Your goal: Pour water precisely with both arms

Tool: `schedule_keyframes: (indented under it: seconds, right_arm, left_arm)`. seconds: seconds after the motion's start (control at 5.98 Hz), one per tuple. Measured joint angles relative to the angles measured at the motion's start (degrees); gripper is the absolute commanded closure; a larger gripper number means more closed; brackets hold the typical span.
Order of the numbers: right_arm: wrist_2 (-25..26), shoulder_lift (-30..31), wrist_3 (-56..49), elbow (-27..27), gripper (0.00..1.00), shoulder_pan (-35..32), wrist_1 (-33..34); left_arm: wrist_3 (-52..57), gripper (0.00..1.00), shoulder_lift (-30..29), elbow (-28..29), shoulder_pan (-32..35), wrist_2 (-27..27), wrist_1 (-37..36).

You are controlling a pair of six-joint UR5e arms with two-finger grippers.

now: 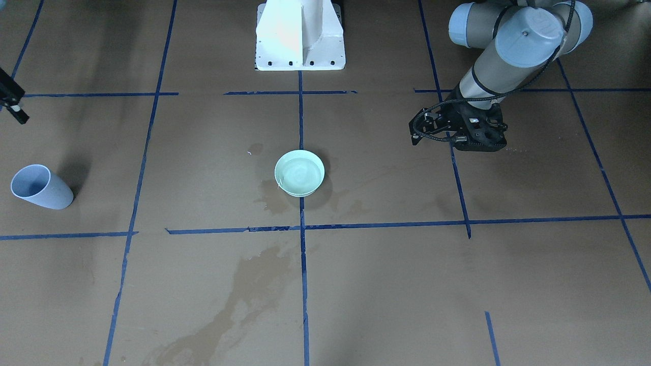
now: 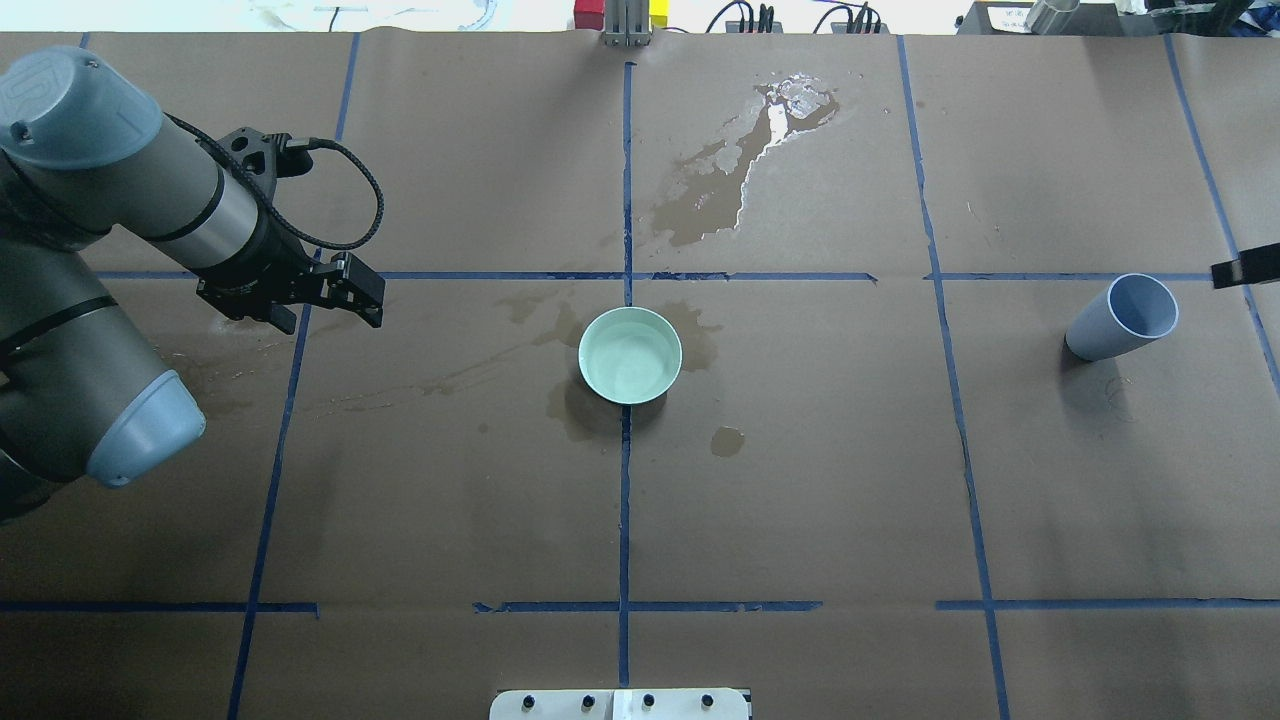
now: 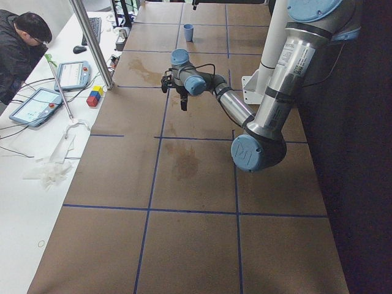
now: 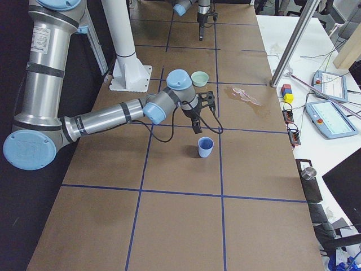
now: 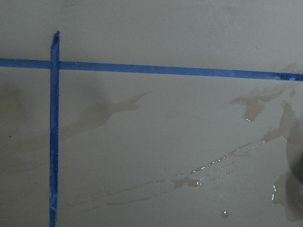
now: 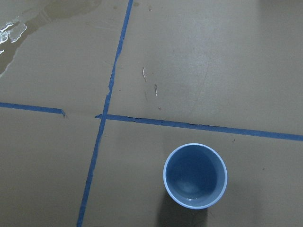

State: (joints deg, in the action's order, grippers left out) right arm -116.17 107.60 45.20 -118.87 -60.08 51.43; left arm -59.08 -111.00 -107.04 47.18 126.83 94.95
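Right end effector (image 4: 196,121), jaws open, hangs just above the near-empty blue cup (image 6: 195,176). Left end effector (image 2: 340,290), likewise open, hovers; the water (image 2: 635,360) lies in the green bowl (image 2: 584,365) well to its side. On the wet surface (image 2: 800,480), an off-centre grasp could tip the cup.

The left arm (image 2: 120,200) is seen bent at the elbow, with the forearm stretched forward, and the left gripper (image 2: 372,303) is pointed downward. The right arm (image 4: 107,118) is extended outward, and the right gripper (image 4: 197,129) is turned down at a tilt. The jaws of both stand open.
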Motion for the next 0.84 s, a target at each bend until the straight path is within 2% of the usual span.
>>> schedule_keyframes:
  seconds: [0.33, 0.5, 0.84]
  right_arm:
    - [13.70, 5.18, 8.13, 5.09, 0.01, 10.69, -15.83]
    - [21.13, 5.75, 11.34, 8.08, 0.01, 16.33, -20.39]
    - [40.49, 5.85, 19.12, 10.75, 0.01, 30.73, -23.01]
  left_arm:
    - [-0.07, 0.00, -0.10, 0.45, -0.12, 0.00, 0.05]
    - [-0.07, 0.00, -0.10, 0.49, -0.15, 0.00, 0.08]
    - [-0.08, 0.00, 0.01, 0.55, -0.16, -0.06, 0.11]
